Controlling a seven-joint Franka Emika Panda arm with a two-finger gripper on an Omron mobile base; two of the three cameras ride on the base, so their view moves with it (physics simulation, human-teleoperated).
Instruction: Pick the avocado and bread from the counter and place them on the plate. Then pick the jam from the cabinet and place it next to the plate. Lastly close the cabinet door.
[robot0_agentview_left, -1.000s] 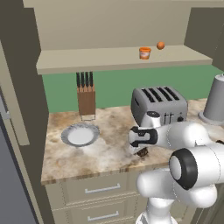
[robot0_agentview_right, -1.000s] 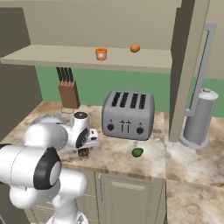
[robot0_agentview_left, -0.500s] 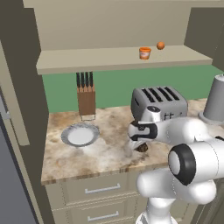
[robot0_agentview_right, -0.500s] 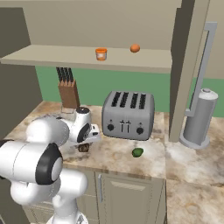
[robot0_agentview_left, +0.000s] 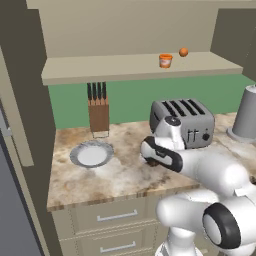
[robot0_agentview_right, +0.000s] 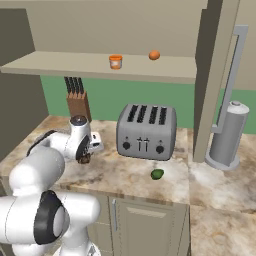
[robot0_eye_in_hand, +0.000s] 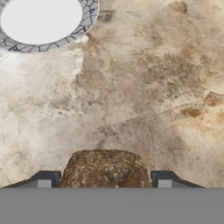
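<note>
Bread (robot0_eye_in_hand: 106, 168) sits between your claw's (robot0_eye_in_hand: 105, 181) two dark fingertips (robot0_eye_in_hand: 43, 179) in the hand view, with the jaws drawn in to about the width of the chunk. A second ago they stood wide apart, so what has just changed is the closing: you now have hold of the bread, or very nearly so. In the base views the claw (robot0_agentview_left: 152, 161) stood lower over the desk (robot0_agentview_left: 125, 175) a second ago; it now looks a little raised, and the whole arm has swung slightly towards the plate (robot0_agentview_left: 91, 154). I cannot tell from these pictures whether the bread is already clear of the stone.

Taking the toaster (robot0_agentview_left: 186, 121) as the landmark: the claw and bread are just in front of its left corner, the plate lies well to its left and is bare, and the knife block (robot0_agentview_left: 98, 111) stands behind the plate. The avocado (robot0_agentview_right: 157, 174) rests on the desk in front of the toaster's right side, untouched. On the cabinet (robot0_agentview_left: 135, 65) shelf above the toaster stand the jam (robot0_agentview_left: 165, 60) and, just beside it, a small orange ball (robot0_agentview_left: 183, 51).

That puts you early in the job, I judge: first grasp made, nothing yet on the plate. Your next move would be a carry leftwards, away from the toaster, to above the plate's centre.
</note>
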